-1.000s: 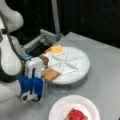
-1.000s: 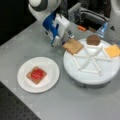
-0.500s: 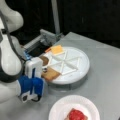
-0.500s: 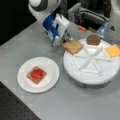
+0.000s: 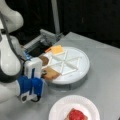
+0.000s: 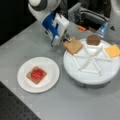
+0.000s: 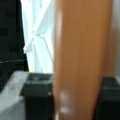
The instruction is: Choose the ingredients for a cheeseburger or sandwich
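Observation:
My blue and white gripper (image 5: 44, 73) (image 6: 67, 39) is at the rim of the white divided tray (image 5: 80, 71) (image 6: 100, 77), shut on the edge of a tan-brown toast square (image 5: 52, 74) (image 6: 73, 45). The toast lies in a tray compartment. In the wrist view the toast (image 7: 80, 57) fills the gap between the black fingers (image 7: 37, 95). A dark brown disc (image 5: 44, 60) (image 6: 93, 39) and a yellow square (image 5: 57, 49) (image 6: 112, 50) lie in other compartments. The sandwich, a toast square with a red disc (image 6: 37, 74) (image 5: 76, 115) on top, sits on the white paper plate (image 6: 51, 68) (image 5: 60, 107).
A grey metal fixture (image 5: 46, 37) (image 6: 87, 15) stands behind the tray, with a small orange piece (image 6: 81, 28) beside it. The grey table ends at a dark perforated edge (image 6: 15, 110) at a front view's bottom left.

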Available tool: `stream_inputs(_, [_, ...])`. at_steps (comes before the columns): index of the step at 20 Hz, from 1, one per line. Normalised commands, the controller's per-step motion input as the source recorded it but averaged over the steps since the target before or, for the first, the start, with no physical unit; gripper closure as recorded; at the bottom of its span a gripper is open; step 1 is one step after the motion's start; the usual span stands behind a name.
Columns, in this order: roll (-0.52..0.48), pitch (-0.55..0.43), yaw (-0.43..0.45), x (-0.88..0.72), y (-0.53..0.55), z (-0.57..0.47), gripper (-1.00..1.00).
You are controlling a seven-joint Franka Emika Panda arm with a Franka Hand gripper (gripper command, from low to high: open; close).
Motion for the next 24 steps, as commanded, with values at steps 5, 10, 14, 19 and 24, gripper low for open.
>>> stream_inputs(5, [0.164, 0.102, 0.077, 0.2, -0.18, 0.13, 1.0])
stream_inputs(10, [0.127, 0.139, 0.112, 0.22, -0.22, 0.21, 1.0])
stream_inputs(14, [0.076, 0.156, 0.132, 0.26, -0.2, 0.23, 1.0])
stream_inputs(19, [0.038, 0.163, 0.137, 0.27, -0.16, 0.25, 1.0])
stream_inputs(24, [0.024, 0.162, 0.151, 0.26, -0.14, 0.23, 1.0])
